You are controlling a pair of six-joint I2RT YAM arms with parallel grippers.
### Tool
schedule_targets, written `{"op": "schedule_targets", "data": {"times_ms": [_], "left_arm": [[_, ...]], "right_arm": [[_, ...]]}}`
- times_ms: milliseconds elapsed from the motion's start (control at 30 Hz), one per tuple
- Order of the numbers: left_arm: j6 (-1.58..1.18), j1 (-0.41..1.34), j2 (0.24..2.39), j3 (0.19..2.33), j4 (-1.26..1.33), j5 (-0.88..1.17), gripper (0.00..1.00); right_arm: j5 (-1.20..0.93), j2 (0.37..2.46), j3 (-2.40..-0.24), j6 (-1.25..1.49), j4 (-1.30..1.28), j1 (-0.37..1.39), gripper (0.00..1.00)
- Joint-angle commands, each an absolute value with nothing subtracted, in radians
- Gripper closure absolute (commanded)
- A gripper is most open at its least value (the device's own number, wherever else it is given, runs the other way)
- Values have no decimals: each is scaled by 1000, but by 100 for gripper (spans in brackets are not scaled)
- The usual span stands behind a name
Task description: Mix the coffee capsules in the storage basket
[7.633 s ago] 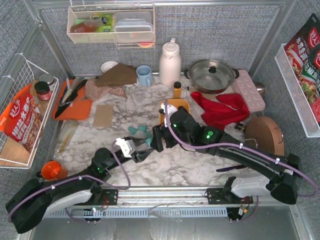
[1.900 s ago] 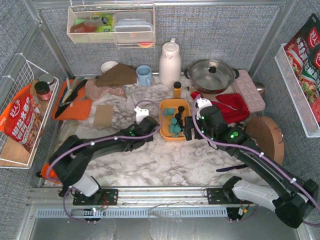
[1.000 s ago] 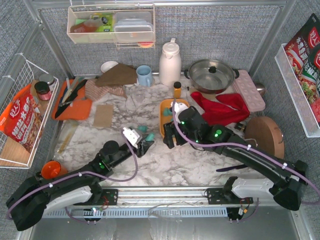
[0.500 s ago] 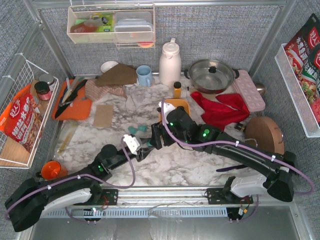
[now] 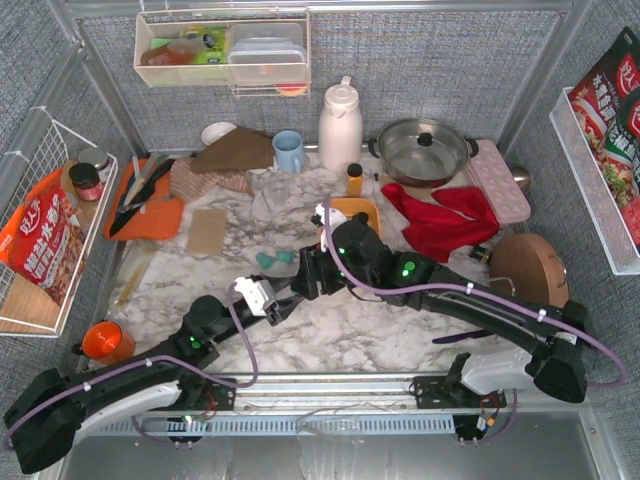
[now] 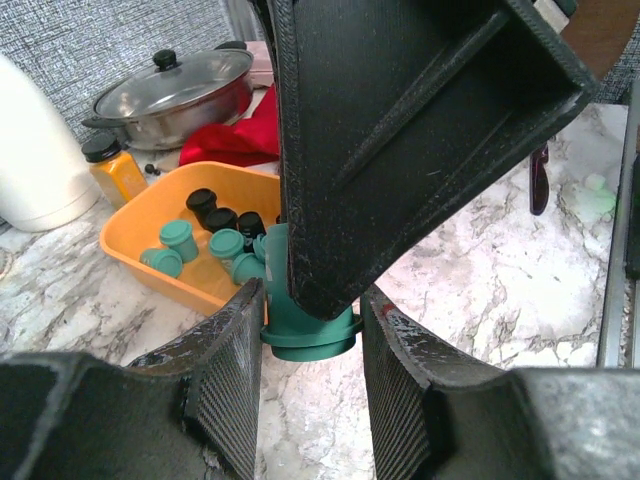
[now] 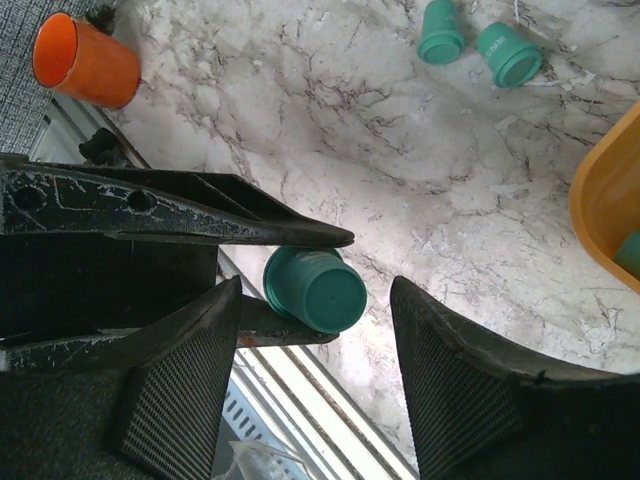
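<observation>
1. My left gripper [image 5: 281, 304] is clamped on one teal capsule [image 7: 313, 290]. It holds it off the marble table [image 7: 400, 170], close to the front rail.
2. My right gripper [image 5: 303, 277] faces it from the far side. Its jaws are spread, one on each side of that capsule, with a gap showing at both pads [image 7: 180, 390], so it grasps nothing.
3. The relation that matters is this: in the right wrist view I look almost end-on at the capsule's round face. Its long axis therefore runs roughly along my right fingers, a little tilted. My left fingers [image 7: 250, 225] pinch it across one way and my right jaws straddle it the other way, so the two grips cross rather than clash. I judge this to be a handover, and the right should close before the left lets go.
4. The storage basket [image 6: 130, 235] lies just beyond my right gripper, away from the rail. It holds teal and black capsules [image 6: 180, 240]. My right arm is the nearer one to it.
5. Two loose teal capsules [image 7: 478, 45] lie on the marble to the left of the basket, apart from it.
6. Farther off are an orange cup [image 7: 85, 60] near the left front edge, and behind the basket a yellow bottle [image 6: 110, 165], red cloth [image 6: 230, 135], lidded pot [image 6: 175, 90] and white jug [image 6: 30, 150]. None of these stands between my grippers and the basket.
</observation>
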State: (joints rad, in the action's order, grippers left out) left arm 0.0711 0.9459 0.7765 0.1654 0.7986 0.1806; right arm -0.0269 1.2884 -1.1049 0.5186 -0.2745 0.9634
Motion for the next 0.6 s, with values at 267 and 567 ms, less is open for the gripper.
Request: {"op": "schedule_targets", "data": {"times_ms": [267,567], "left_arm": [[84,947,772,182,812,178,81],[105,947,774,200,768,189,65]], "right_arm": [[-43,1298,-1092,557,-209,970,47],[-41,1306,-1093,565,-207,970,73]]}}
